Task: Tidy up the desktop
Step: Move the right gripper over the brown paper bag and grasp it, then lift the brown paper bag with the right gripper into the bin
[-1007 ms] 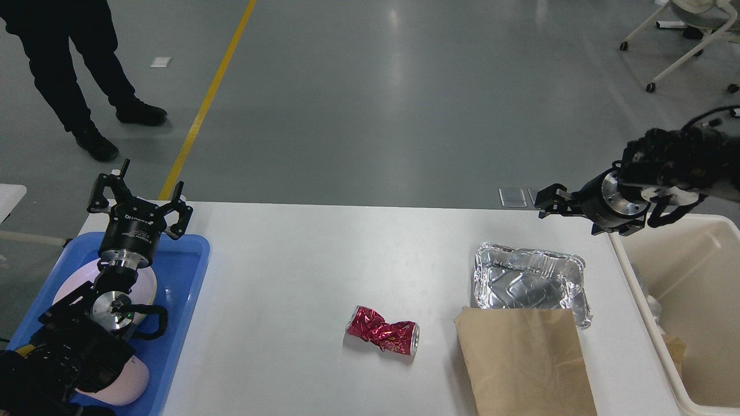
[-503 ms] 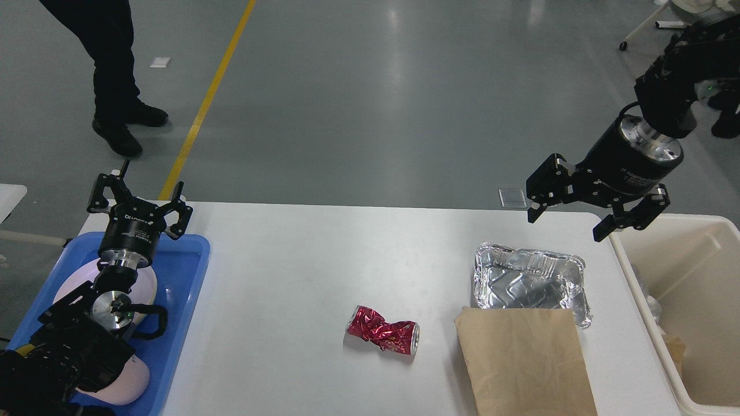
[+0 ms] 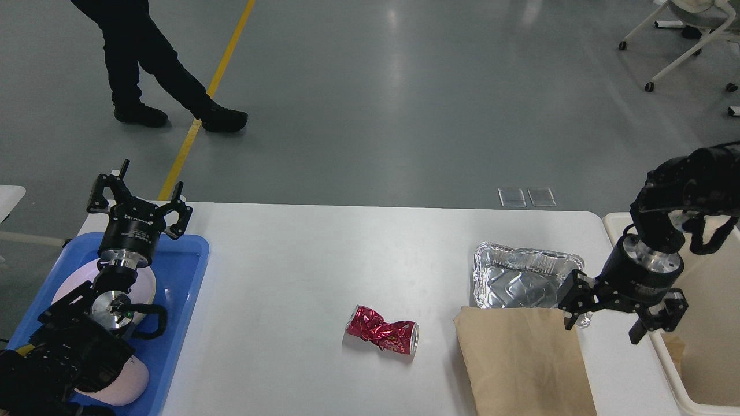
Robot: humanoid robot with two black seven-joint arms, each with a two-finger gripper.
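On the tabletop (image 3: 300, 271), a crushed red can (image 3: 383, 333) lies near centre; a foil tray (image 3: 523, 277) and brown paper bag (image 3: 523, 364) lie right. All look light and flimsy; pinch rims or edges gently. Right hand (image 3: 611, 323) hovers spread; left hand (image 3: 139, 199) spread, empty.

R hand (image 3: 623, 322) spread – by foil tray (image 3: 523, 280), bag (image 3: 523, 361)

The tabletop (image 3: 300, 271) lies bare across its middle and far edge, open for passage. Nearer the right, a foil tray (image 3: 523, 281) and a brown paper bag (image 3: 523, 364) crowd together, a crushed red can lying apart to their left. The right claw (image 3: 624, 316), fingers spread, hangs just beside the tray's right corner, the beige bin (image 3: 708, 398) close behind it.
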